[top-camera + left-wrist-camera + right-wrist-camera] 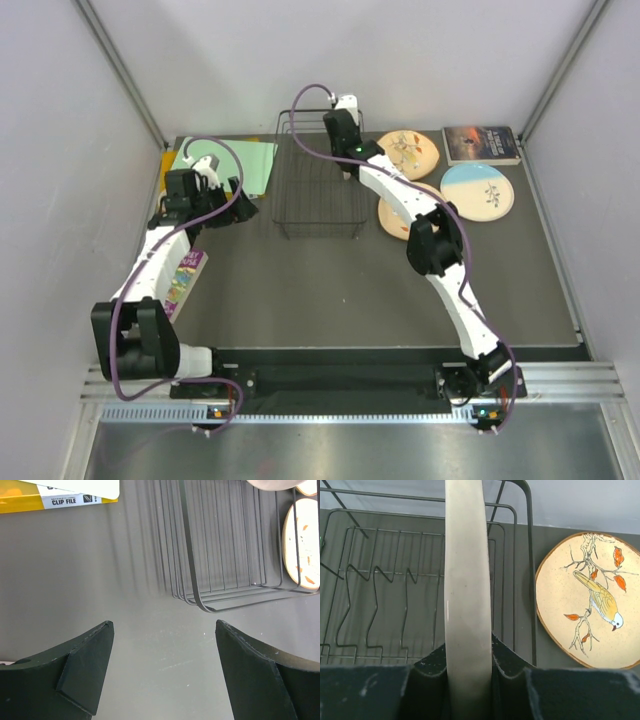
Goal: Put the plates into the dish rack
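Observation:
My right gripper [345, 118] [468, 655] is shut on the plain cream plate [465, 580] and holds it on edge over the far right part of the black wire dish rack [315, 195] [380, 580]. The plate's lower edge shows in the left wrist view [272, 484]. A peach bird plate [408, 153] [590, 600] lies flat right of the rack. A second peach plate [395, 215] [302, 545] lies partly under the right arm. The blue and white plate [478, 190] lies further right. My left gripper [243, 203] [165, 630] is open and empty, left of the rack [225, 555].
A green folder [245, 165] lies at the back left, with a yellow clip file [30, 500] by it. A book [480, 143] lies at the back right. A colourful booklet [183, 280] lies under the left arm. White walls close in three sides.

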Available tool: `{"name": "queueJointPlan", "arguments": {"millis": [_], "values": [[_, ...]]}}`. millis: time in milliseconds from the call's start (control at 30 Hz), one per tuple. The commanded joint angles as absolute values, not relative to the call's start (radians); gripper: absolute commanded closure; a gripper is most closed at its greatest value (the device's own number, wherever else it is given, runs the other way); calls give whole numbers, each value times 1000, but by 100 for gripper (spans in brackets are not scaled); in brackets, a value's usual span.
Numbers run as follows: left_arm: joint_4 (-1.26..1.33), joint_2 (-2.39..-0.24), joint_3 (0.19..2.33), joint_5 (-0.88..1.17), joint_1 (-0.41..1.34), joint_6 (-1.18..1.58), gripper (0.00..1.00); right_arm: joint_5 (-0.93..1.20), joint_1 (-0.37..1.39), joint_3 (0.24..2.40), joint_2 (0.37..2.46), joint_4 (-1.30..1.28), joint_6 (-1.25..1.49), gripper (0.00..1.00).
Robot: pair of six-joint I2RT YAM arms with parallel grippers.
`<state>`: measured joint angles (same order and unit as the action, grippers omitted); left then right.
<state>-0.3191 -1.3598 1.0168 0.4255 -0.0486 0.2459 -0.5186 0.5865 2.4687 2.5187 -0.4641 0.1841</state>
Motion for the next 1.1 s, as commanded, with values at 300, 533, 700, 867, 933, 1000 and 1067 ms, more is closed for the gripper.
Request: {"name": "queueJointPlan", "arguments": {"millis": [300,533,700,867,933,1000,1067], "values": [[-249,-1390,1052,459,-55,253,14,-442,565,2360,2277,-318,86,0],[-267,-1342,1095,380,-51,210,16,-258,408,2032,1888,-308,127,0],[-267,-1321,1121,405,-49,100,18,157,170,1700,1761,-359,-123,40],[-224,-1290,1143,403,-49,75,21,189,169,1615,1827,-535,-481,95],[-213,-1270,1140,405,-48,86,21,216,161,1627,1870,-545,-538,98],[-212,-1250,1131,416,-46,95,21,252,156,1678,1932,-574,-567,96],[-227,-1233,1118,431,-44,101,22,268,153,1718,1974,-603,-560,94]]}}
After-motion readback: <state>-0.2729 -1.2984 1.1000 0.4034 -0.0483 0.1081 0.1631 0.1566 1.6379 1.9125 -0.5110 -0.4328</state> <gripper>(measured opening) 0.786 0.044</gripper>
